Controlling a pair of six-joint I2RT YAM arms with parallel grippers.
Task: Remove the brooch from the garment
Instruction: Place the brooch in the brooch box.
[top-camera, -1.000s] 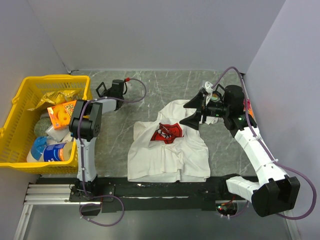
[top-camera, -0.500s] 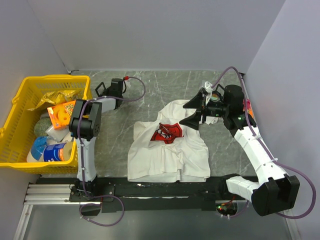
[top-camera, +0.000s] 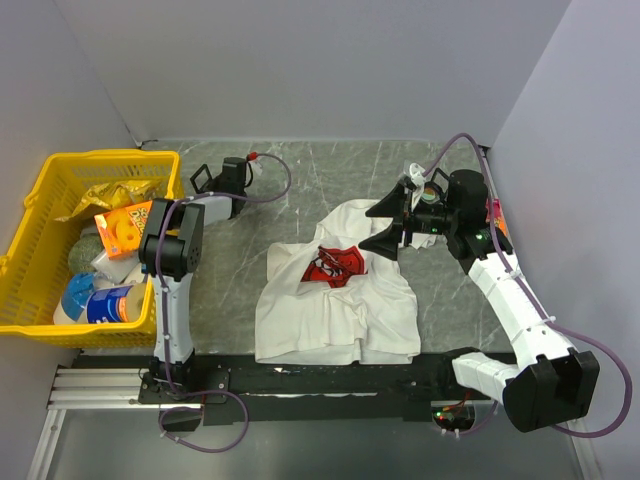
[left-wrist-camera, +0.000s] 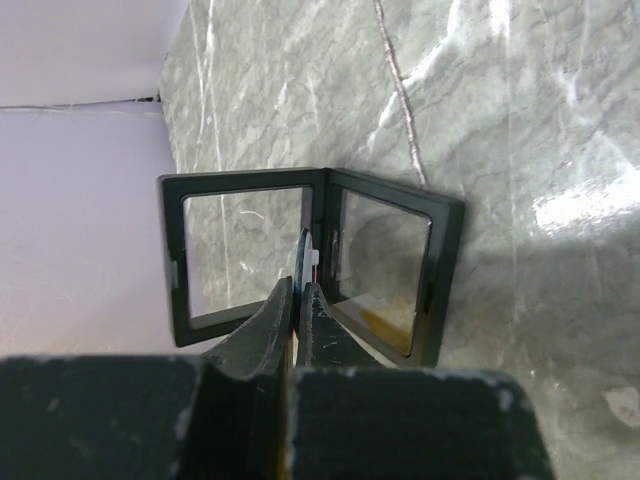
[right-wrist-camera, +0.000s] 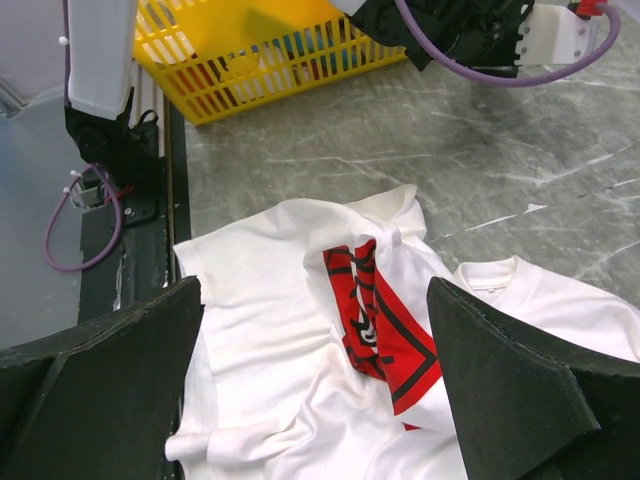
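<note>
The garment (top-camera: 335, 300), a white T-shirt, lies crumpled on the marble table with its red print (top-camera: 335, 265) folded in on itself. My right gripper (top-camera: 388, 225) hangs open above the shirt's upper right part; in the right wrist view the shirt (right-wrist-camera: 270, 300) shows between its wide-apart fingers (right-wrist-camera: 100, 380), with nothing held. No brooch shows on the shirt. My left gripper (top-camera: 215, 180) is at the far left of the table. Its jaws (left-wrist-camera: 303, 285) are shut on a thin blue, white and red piece seen edge-on, apparently the brooch (left-wrist-camera: 306, 250), above an open black case (left-wrist-camera: 245, 178).
A yellow basket (top-camera: 40, 200) filled with packets and bottles stands at the left edge, also seen behind the shirt in the right wrist view (right-wrist-camera: 230, 60). Grey walls close in the table at the back and on both sides. A purple cable (right-wrist-camera: 480, 75) runs from the left arm.
</note>
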